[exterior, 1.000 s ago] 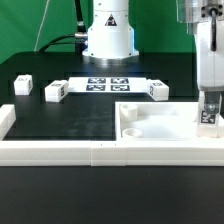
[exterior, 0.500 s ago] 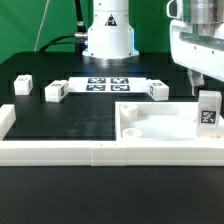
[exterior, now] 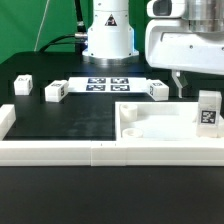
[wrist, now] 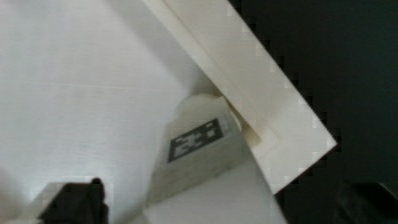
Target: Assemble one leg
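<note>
Ext. view: gripper point(exterior: 178, 84) is held above the tray-like part point(exterior: 150, 125), fingers spread apart w/ nothing between. One leg point(exterior: 208, 110) is seen upright at the tray's corner on the ext. view's right, tag outward. Three other legs point(exterior: 55, 92) are seen by the marker board point(exterior: 108, 84).
</note>
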Controlling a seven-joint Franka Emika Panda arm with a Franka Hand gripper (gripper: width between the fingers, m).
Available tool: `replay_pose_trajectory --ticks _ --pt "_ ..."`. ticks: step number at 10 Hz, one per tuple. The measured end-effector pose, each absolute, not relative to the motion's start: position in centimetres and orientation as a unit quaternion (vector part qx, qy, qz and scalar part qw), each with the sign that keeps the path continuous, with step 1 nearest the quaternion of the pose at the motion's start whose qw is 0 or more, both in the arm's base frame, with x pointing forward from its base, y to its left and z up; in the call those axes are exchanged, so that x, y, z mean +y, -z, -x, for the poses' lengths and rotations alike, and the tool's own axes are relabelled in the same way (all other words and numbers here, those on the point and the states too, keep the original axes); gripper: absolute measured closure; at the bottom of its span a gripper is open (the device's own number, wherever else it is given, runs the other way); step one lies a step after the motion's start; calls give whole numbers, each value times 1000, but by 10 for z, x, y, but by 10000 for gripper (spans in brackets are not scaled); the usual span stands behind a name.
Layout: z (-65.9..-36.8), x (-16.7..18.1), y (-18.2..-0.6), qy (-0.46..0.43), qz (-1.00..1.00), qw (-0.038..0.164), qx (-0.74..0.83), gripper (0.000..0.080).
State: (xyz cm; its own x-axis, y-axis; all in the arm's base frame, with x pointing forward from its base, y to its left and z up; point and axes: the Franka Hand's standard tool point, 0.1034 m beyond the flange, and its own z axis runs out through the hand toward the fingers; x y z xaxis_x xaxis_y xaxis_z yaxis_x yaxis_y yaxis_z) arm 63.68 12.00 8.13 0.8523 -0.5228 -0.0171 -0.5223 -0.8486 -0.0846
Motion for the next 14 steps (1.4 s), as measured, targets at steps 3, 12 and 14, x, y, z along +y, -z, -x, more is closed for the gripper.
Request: replay_pose_trajectory --ticks 3,12,14 --pt "-639 118 -82 15 988 37 150 150" --pt "-639 116 -81 17 988 39 146 510" --pt "-639 115 -80 11 958 43 284 510"
